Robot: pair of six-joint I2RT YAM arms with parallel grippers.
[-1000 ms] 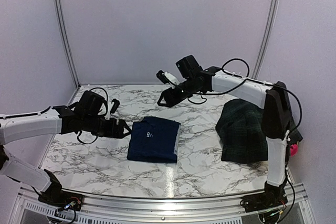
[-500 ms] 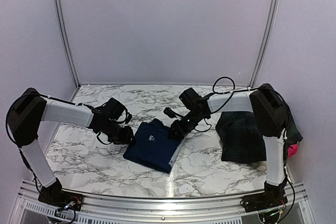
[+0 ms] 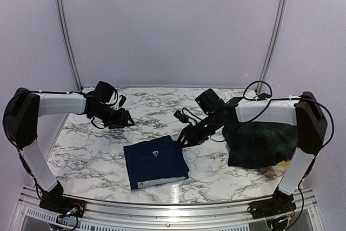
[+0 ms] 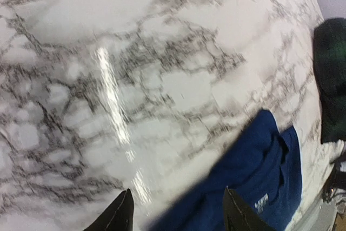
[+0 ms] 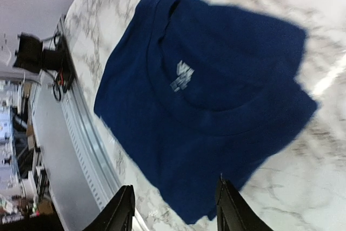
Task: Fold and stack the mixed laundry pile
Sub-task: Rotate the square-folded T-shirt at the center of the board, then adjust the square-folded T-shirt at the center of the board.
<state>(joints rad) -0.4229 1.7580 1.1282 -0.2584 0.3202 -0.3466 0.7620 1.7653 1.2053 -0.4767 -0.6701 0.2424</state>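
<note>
Folded on the bench [image 3: 97, 150], lower centre of the top view: navy-blue cloth [image 3: 155, 162], near-square, slightly skewed. Just off its upper-right corner, hence nearer: right gripper [image 3: 184, 141], spread, empty. Upper left, well apart: left gripper [image 3: 126, 119], likewise spread, empty. Heaped far right: plaid garment [image 3: 259, 143].

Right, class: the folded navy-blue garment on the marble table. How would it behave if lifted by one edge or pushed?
The navy-blue garment is soft, layered cloth, so lifted by one edge it would probably droop and unfold. Pushed across the glossy marble table, it likely slides, perhaps bunching at the pushed edge.
</note>
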